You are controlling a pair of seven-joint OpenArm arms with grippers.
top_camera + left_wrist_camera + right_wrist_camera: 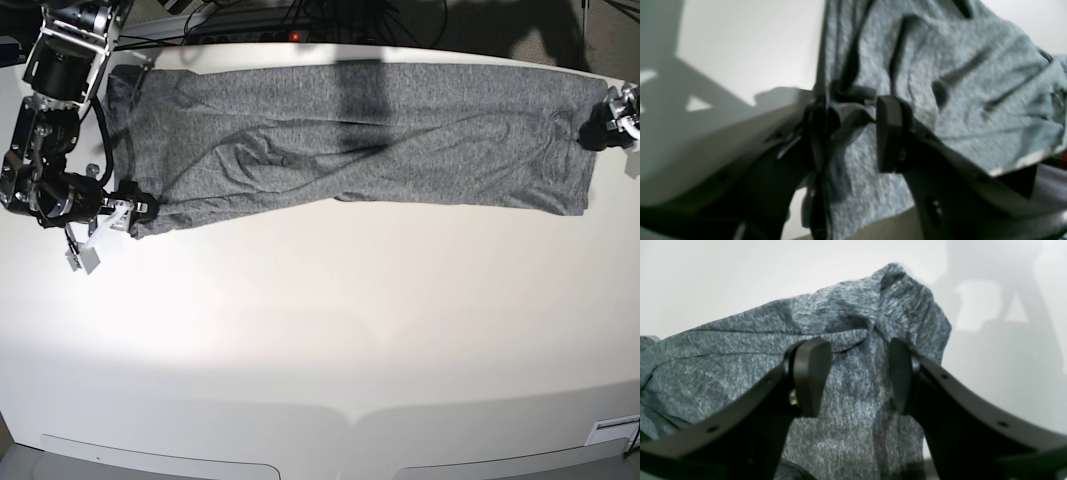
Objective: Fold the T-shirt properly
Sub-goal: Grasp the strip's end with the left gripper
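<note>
The T-shirt (360,140) lies as a long charcoal-grey band across the far part of the white table (330,330), creased through the middle. My right gripper (140,208) is at its near-left corner. In the right wrist view it (857,346) is open, its black fingers (811,373) straddling a rumpled hump of the shirt (740,350). My left gripper (598,128) is at the shirt's right end. In the left wrist view it (855,103) has jaws apart with a small fold of shirt (957,66) bunched between them, the cloth's edge running along the left finger (816,133).
The right arm (50,120) stands over the table's far-left corner, beside the shirt's left end. Cables and a power strip (290,30) run behind the table's back edge. The white tabletop stretches from the shirt to the front edge (350,415).
</note>
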